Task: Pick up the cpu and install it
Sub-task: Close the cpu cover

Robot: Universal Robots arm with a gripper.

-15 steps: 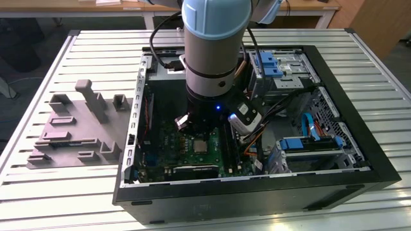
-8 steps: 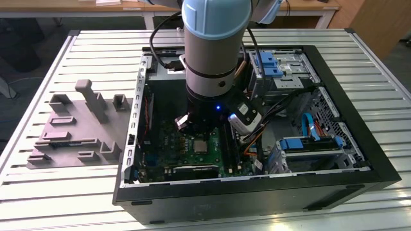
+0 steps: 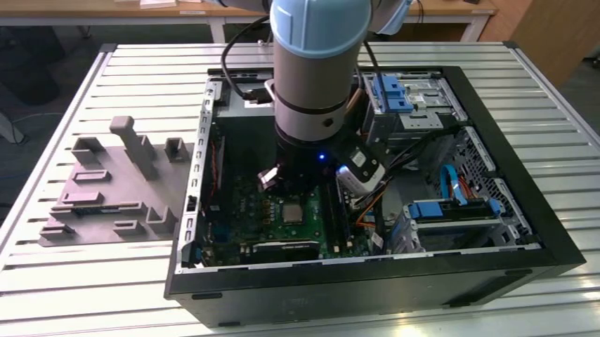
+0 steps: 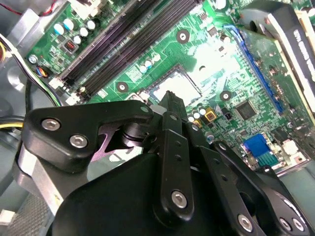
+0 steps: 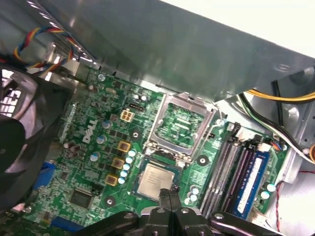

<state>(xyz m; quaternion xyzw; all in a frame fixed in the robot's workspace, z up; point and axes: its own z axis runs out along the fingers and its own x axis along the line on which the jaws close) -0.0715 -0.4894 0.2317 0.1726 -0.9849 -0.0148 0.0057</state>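
My gripper (image 5: 170,192) looks matt black, hard and smooth, with its screw heads (image 4: 179,198) bright bare metal. Below it the cpu (image 5: 156,179) has a silver-grey metal lid with a soft sheen, paler at the rim. The motherboard (image 5: 98,147) is glossy green lacquer, flaring white under the light. The socket frame (image 5: 162,120) is plain shiny metal. The inner case wall (image 5: 172,44) is dull grey sheet metal. In the exterior view the case shell (image 3: 375,288) is matt black, and the table (image 3: 94,281) is ribbed pale metal, satin rather than polished. The fixture plate (image 3: 103,189) looks like matt grey plastic. My arm tube (image 3: 314,84) is smooth silver-grey with a glossy pale-blue cap (image 3: 319,24), and the drive latches (image 3: 392,93) are bright blue plastic.
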